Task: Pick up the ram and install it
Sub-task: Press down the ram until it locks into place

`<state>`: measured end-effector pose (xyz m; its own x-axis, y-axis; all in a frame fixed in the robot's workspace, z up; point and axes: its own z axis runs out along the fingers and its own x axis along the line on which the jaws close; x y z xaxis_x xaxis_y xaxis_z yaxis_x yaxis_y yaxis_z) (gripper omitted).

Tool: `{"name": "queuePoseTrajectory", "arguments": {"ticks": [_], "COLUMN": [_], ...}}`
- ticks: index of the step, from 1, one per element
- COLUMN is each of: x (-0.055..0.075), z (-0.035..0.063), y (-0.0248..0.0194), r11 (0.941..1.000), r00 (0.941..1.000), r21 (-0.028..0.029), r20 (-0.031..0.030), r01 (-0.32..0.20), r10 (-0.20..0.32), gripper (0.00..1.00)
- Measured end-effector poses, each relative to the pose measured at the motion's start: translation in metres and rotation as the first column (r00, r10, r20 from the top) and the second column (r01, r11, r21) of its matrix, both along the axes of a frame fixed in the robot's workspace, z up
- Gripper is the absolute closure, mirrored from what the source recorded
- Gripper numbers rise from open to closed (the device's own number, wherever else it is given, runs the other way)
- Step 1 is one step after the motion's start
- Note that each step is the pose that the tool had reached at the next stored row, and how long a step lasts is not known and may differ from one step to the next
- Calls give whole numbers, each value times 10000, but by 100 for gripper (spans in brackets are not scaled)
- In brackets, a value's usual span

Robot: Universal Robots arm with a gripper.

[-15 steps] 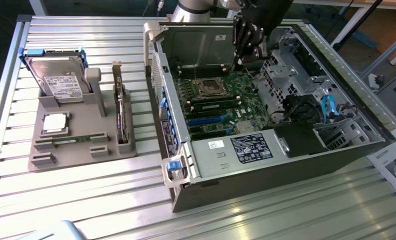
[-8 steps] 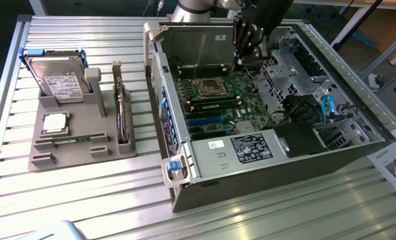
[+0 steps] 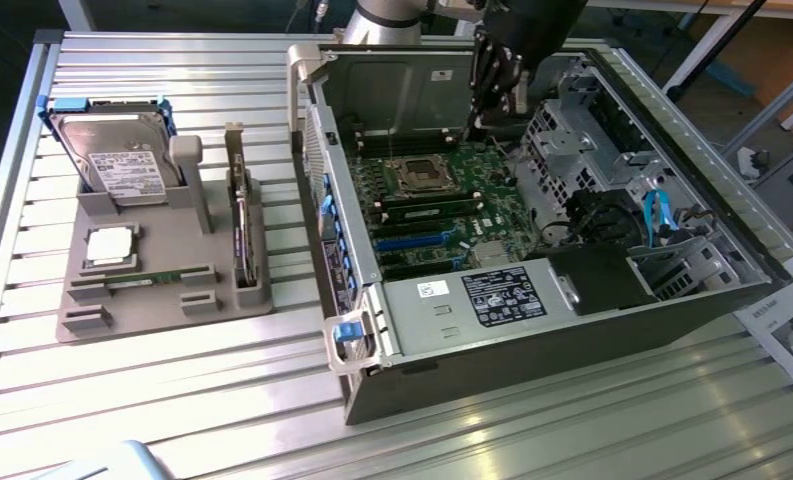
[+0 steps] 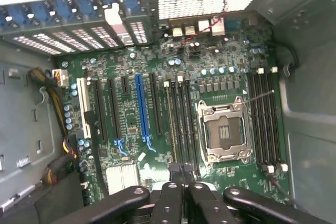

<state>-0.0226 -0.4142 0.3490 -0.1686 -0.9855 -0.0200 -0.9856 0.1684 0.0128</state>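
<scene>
On the slatted counter (image 3: 169,400), an open computer case (image 3: 716,300) exposes its green motherboard (image 3: 443,200) with an empty processor socket (image 3: 414,172), while at the exterior view's left a grey holder (image 3: 143,300) carries a hard drive (image 3: 123,165).

An open computer case (image 3: 530,230) is laid on a slatted table (image 3: 169,400), with a parts holder (image 3: 156,270) set close beside it toward the exterior view's left. In the holder a hard drive (image 3: 116,165) is stood at the far end, a processor chip (image 3: 109,248) is laid just in front of it, the ram (image 3: 149,279) is seated in a slot nearer still, and an expansion card (image 3: 241,235) is stood on edge along the side nearest the case. Inside the case the motherboard (image 4: 173,108) is laid flat with an empty CPU socket (image 4: 223,129) between two banks of memory slots (image 4: 265,121), and the gripper (image 4: 184,179), fingers shut together, is held over the board's edge near the inner bank.
</scene>
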Motion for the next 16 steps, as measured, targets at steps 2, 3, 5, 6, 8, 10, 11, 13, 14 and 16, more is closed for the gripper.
{"name": "queuePoseTrajectory", "arguments": {"ticks": [2, 3, 5, 6, 8, 10, 11, 13, 14, 16], "x": [0, 0, 0, 0, 0, 0, 0, 0, 0, 0], "z": [-1, 0, 0, 0, 0, -1, 0, 0, 0, 0], "y": [0, 0, 0, 0, 0, 0, 0, 0, 0, 0], "r11": [9994, 9986, 9959, 9933, 9848, 9772, 9727, 9622, 9567, 9409], "r00": [9994, 9986, 9959, 9933, 9848, 9772, 9727, 9622, 9567, 9409], "r21": [1, 0, 0, 1, 0, 1, 1, 0, 1, 0], "r20": [0, 0, 0, 0, 0, 0, 0, 0, 0, 0], "r01": [348, 532, 909, 1151, 1739, 2125, 2321, 2722, 2910, 3387], "r10": [-348, -532, -909, -1151, -1739, -2125, -2321, -2722, -2910, -3387], "gripper": [90, 90, 90, 90, 90, 90, 90, 90, 90, 90]}}
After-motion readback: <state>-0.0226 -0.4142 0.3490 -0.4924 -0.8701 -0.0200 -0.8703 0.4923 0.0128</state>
